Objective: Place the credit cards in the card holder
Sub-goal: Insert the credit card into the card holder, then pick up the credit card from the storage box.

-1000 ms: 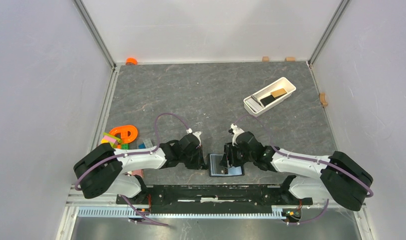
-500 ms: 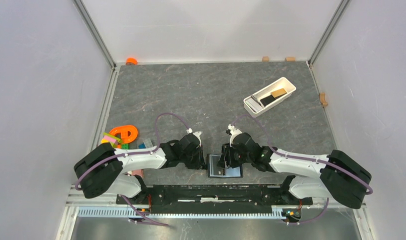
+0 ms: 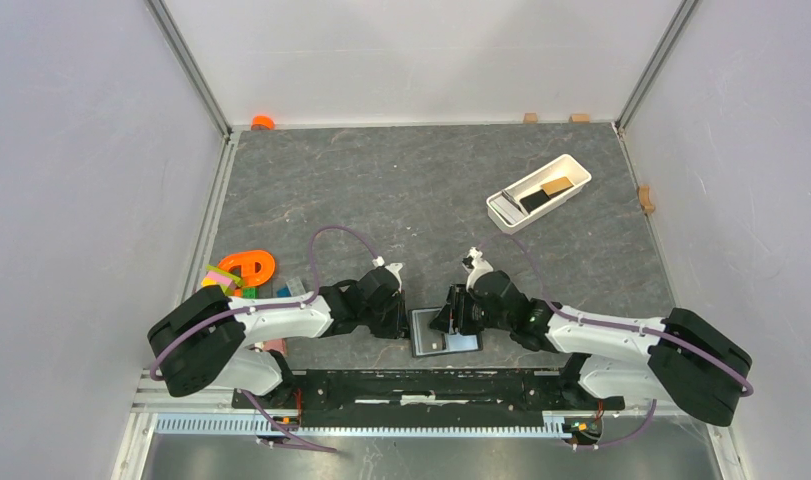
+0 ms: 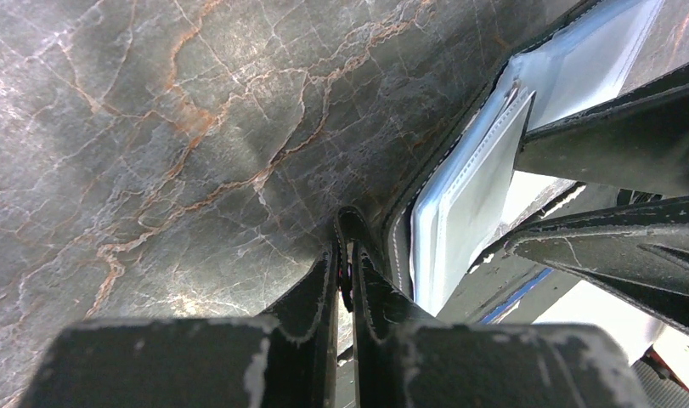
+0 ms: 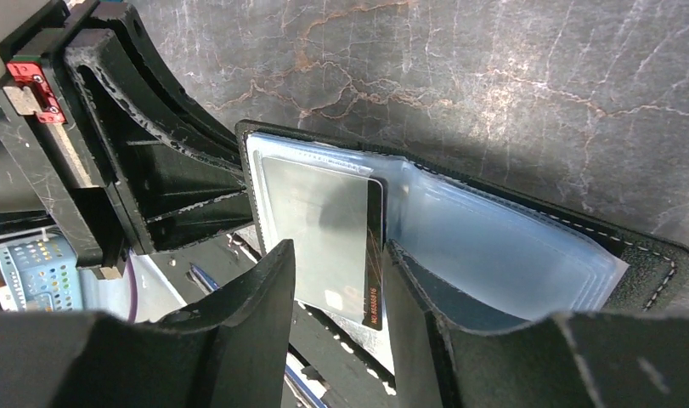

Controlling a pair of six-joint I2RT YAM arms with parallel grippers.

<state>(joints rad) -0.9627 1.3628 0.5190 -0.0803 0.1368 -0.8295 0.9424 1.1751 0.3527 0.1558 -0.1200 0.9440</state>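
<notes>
The black card holder (image 3: 443,337) lies open near the table's front edge, its clear pockets facing up (image 5: 494,246). My left gripper (image 3: 401,318) is shut on the small black strap at the holder's left edge (image 4: 345,272) and pins it there. My right gripper (image 3: 448,320) is open just above the holder's left half (image 5: 341,280). A card (image 5: 324,221) with a dark edge and orange digits lies partly in the left clear pocket, between and below the right fingers. A black card (image 3: 534,201) and a tan card (image 3: 556,186) lie in the white tray (image 3: 573,170).
The white tray stands at the back right of the table. A heap of coloured items with an orange loop (image 3: 246,267) lies left of the left arm. An orange object (image 3: 262,122) sits at the back left corner. The black base rail (image 3: 421,385) runs just in front of the holder.
My right gripper has shifted a little to the left over the holder, and the holder has slid slightly left with it. The left gripper has stayed shut on the holder's strap.
</notes>
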